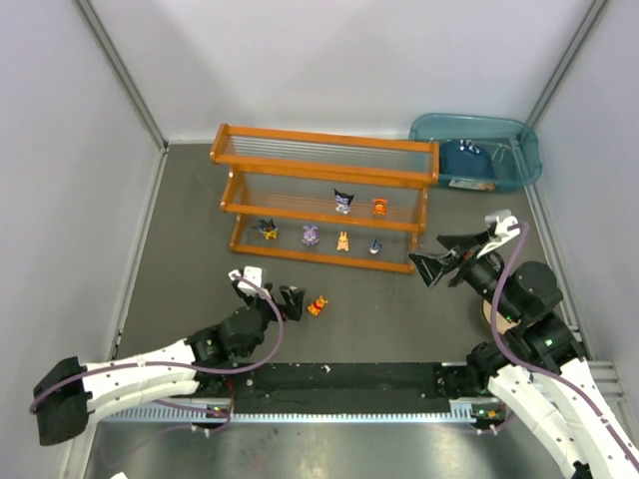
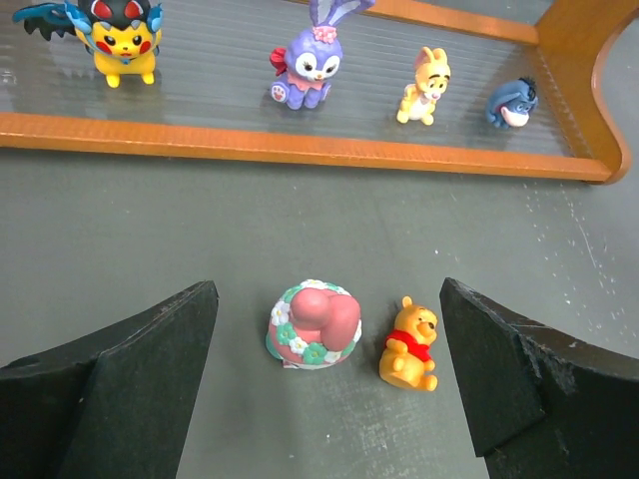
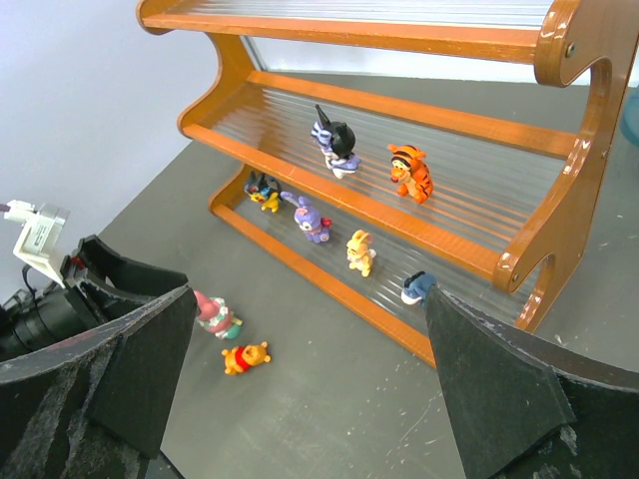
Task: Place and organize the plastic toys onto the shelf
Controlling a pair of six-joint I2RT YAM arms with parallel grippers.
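Note:
A pink toy with a flower ring [image 2: 313,324] and a yellow bear in a red shirt [image 2: 409,346] are on the grey table in front of the shelf [image 1: 319,142]. The bear lies on its side. My left gripper [image 2: 326,299] is open, and both toys show between its fingers in the left wrist view. The bear also shows in the top view [image 1: 318,305]. The bottom tier holds a yellow-black toy [image 2: 125,40], a purple rabbit [image 2: 305,70], a tan rabbit [image 2: 424,88] and a dark blue toy [image 2: 511,103]. The middle tier holds a black-white toy [image 3: 334,143] and an orange tiger [image 3: 412,170]. My right gripper [image 1: 439,257] is open and empty, right of the shelf.
A translucent teal bin [image 1: 519,140] with a blue item [image 1: 464,160] stands at the back right, behind the shelf's right end. Grey walls close in the table on the left, back and right. The shelf's top tier is bare.

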